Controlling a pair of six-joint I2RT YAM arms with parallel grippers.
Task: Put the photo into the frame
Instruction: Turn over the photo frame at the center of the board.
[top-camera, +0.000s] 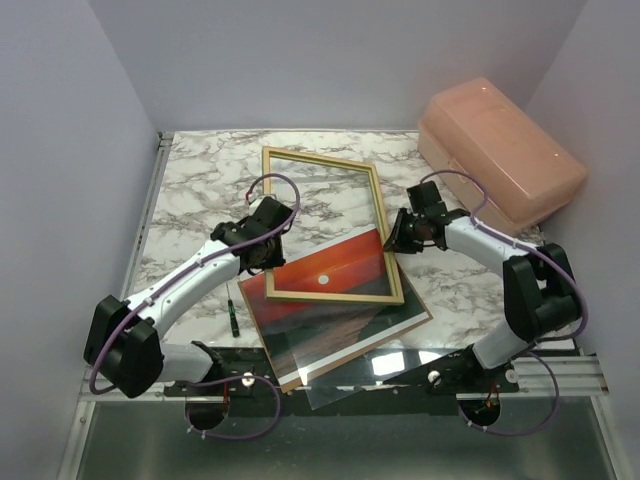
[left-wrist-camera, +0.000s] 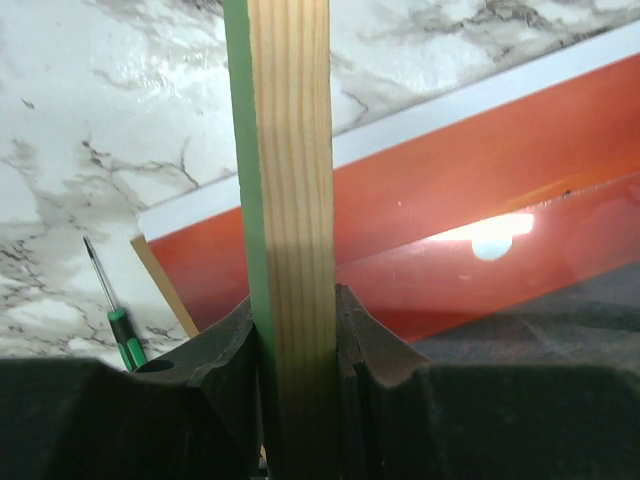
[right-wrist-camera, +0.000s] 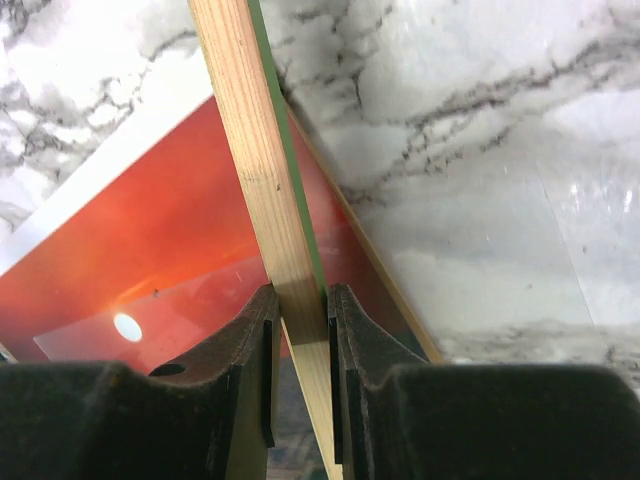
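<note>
Left tool (left-wrist-camera: 292, 322) and right tool (right-wrist-camera: 298, 312) each grip an opposite long rail of the frame (top-camera: 318, 157), held wood-side up, its near end over the photo (top-camera: 345, 265), which lies skewed beneath, toward the near bench (top-camera: 200, 180) edge.

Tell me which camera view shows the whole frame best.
The top external view: all four rails of the frame show there, partly over the photo. Each wrist view shows only a stretch of one wooden rail with a green edge.
</note>
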